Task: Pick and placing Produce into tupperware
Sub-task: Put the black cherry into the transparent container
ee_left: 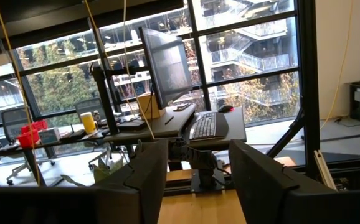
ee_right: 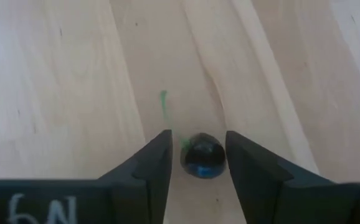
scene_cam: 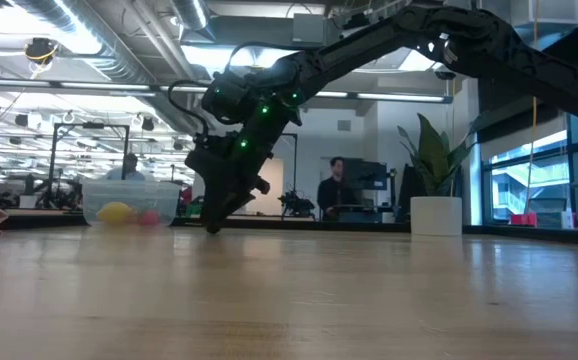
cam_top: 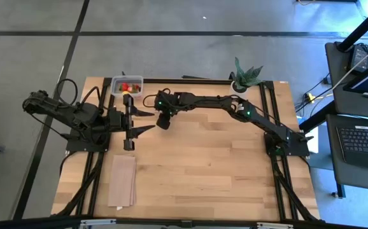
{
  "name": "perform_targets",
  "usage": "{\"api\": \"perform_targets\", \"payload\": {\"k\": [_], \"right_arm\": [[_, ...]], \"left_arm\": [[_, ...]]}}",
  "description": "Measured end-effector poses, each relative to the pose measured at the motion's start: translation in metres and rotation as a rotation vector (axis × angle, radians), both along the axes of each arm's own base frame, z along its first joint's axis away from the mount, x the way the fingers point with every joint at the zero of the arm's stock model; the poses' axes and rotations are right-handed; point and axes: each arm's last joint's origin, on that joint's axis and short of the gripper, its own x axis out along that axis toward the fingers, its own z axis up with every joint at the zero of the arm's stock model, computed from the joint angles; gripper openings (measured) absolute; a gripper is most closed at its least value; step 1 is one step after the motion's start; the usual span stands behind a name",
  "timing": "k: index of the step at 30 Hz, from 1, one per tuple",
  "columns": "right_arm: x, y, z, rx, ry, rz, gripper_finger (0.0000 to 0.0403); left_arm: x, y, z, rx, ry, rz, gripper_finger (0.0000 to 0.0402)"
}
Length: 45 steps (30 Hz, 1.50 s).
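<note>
The clear tupperware (cam_top: 127, 85) stands at the table's far edge, left of centre, with red strawberry pieces and a yellow piece inside; it also shows in the low view (scene_cam: 134, 203). A dark berry (ee_right: 202, 155) lies on the wood. My right gripper (ee_right: 198, 142) is open and low at the table (cam_top: 163, 121), pointing down, one finger on either side of the berry, narrowly apart from it. My left gripper (cam_top: 149, 121) is open and empty, held level just left of the right gripper.
A spiky green plant in a white pot (cam_top: 244, 76) stands at the far edge, right of centre. A flat tan cloth (cam_top: 122, 180) lies near the front left. The two grippers are close together. Bare wood spreads across the middle and right (cam_top: 222, 165).
</note>
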Motion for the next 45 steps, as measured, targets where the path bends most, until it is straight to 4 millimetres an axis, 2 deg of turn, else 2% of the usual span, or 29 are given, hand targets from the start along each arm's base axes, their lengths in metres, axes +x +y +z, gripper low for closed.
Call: {"api": "perform_targets", "payload": {"k": [4,10,13,17,19,28,32,35,38,41,45], "right_arm": [[0.0,0.0,0.0,0.001,-0.002,0.003,0.0177],[0.001,0.001,0.003,0.007,-0.003,0.041,0.0248],[0.002,-0.001,0.019,-0.005,0.0,0.064,0.0274],[0.002,-0.001,0.057,-0.007,-0.053,0.07,0.029],[-0.008,0.002,0.075,-0.002,-0.063,0.08,0.0291],[-0.062,0.012,0.196,-0.077,-0.212,0.176,0.0291],[-0.089,0.019,0.233,-0.106,-0.271,0.207,0.0291],[-0.107,0.023,0.245,-0.115,-0.288,0.221,0.0291],[-0.129,0.024,0.247,-0.115,-0.301,0.214,0.0291],[-0.154,0.027,0.244,-0.12,-0.345,0.194,0.0291],[-0.193,0.037,0.229,-0.138,-0.432,0.179,0.0292]], "left_arm": [[0.0,0.0,0.0,0.0,0.0,0.0,0.0161],[0.0,0.0,0.0,0.0,0.0,0.0,0.0168],[0.0,0.0,0.0,0.0,0.0,-0.001,0.017],[0.0,0.0,0.0,0.0,0.0,0.0,0.0168],[0.0,0.0,0.0,0.0,0.0,0.0,0.0165],[0.0,0.0,0.0,0.0,0.003,0.001,0.0165],[0.0,0.0,-0.001,0.002,0.008,0.002,0.0171],[0.0,0.001,-0.003,-0.001,0.028,0.025,0.0174],[0.0,0.001,-0.005,-0.016,0.05,0.049,0.0178],[0.0,0.002,-0.006,-0.019,0.059,0.084,0.0182],[0.0,0.003,-0.006,-0.017,0.064,0.114,0.0184]]}}
